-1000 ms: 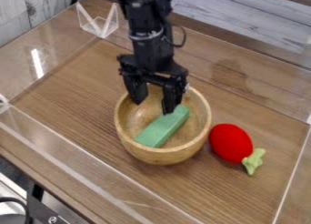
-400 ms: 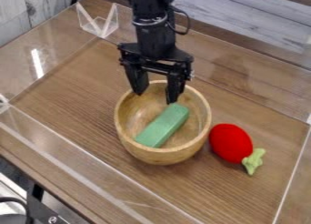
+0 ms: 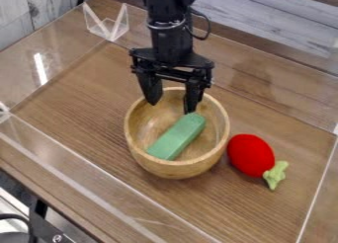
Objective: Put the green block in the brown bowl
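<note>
Block [image 3: 177,137] is lying slanted inside the bowl [image 3: 137,147], leaning on its far wall. Gripper [image 3: 172,93] is hovering above the bowl's far rim, jaws apart, empty: looks released.

On my remote feed I see a wooden table [image 3: 79,119] with dark brown grain, enclosed by low clear plastic walls [image 3: 53,153]. A red strawberry-like toy [image 3: 251,153] with a light green stem lies on the table toward the right. At the far left corner, a small clear plastic stand [image 3: 109,23] sits by the wall. Behind is pale wood panelling [image 3: 284,25].
</note>
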Controlling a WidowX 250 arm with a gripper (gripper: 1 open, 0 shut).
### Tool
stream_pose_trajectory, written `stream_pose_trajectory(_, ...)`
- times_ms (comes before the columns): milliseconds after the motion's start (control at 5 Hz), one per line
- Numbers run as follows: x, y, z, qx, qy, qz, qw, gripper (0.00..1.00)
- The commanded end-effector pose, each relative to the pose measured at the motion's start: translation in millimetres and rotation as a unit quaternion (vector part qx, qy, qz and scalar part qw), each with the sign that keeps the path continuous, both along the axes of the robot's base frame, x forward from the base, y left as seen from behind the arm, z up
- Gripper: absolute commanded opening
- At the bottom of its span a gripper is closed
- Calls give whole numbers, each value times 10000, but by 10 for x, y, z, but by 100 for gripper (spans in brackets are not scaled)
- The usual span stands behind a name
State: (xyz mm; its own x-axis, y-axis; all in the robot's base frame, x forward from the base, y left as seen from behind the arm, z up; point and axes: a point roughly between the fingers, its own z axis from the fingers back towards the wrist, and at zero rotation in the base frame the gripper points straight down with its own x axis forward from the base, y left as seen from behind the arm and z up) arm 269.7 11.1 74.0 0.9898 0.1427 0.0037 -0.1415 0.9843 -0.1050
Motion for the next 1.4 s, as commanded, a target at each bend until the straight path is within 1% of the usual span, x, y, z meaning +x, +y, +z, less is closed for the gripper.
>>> stream_pose_trajectory(0,126,17,35,58,-258,-187,9995,100)
stream_pose_trajectory(200,166,29,-44,64,-268,-335,9991,100)
stream_pose_trajectory(600,196,21,-146,52,-287,-733,9969,100)
stream_pose_trajectory(800,290,151,52,1,-450,-536,9975,100)
stream_pose_trajectory(1000,334,243,226,-40,-604,-431,9972,100)
stream_pose_trajectory(1200,379,420,441,-69,-773,-292,9966,100)
